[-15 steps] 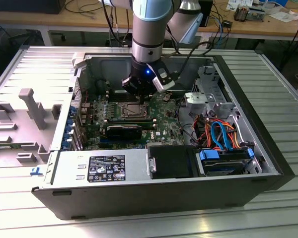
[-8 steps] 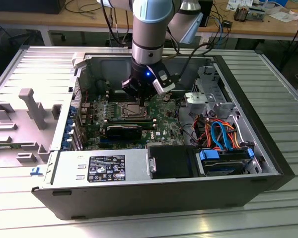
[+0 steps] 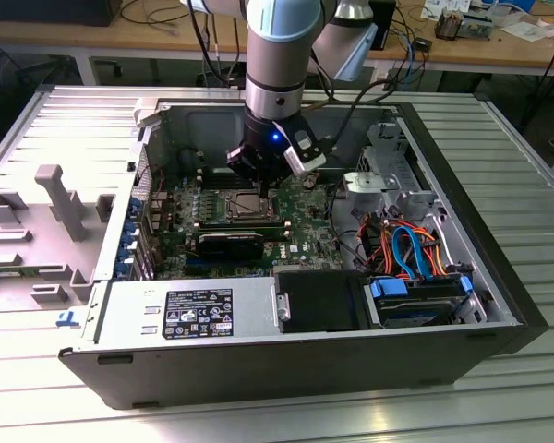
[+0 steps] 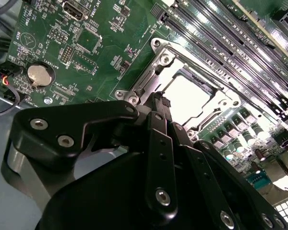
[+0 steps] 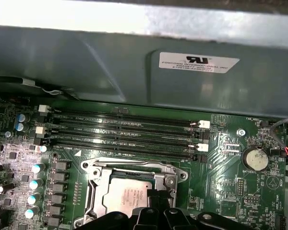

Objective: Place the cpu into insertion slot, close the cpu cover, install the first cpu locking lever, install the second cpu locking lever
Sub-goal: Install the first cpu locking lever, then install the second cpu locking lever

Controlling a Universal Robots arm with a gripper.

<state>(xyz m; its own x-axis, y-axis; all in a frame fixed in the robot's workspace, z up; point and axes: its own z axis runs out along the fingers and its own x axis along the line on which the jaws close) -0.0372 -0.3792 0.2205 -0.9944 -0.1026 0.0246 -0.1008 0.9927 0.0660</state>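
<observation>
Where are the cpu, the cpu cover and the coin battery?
cpu (image 5: 129, 194), first wrist view, its metal top.
cpu cover (image 5: 97, 184), first wrist view, its frame edge.
coin battery (image 4: 38, 74), second wrist view, its face.

The cpu (image 5: 126, 195) has a dull, smooth metal top. The cover (image 4: 159, 61) is shiny bare metal. The gripper (image 4: 159, 103) is matt black. The board (image 5: 230, 184) is glossy green.

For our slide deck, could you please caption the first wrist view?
Gripper poised at the cpu cover, closed over the cpu in the insertion slot, beside the memory slots.
</observation>
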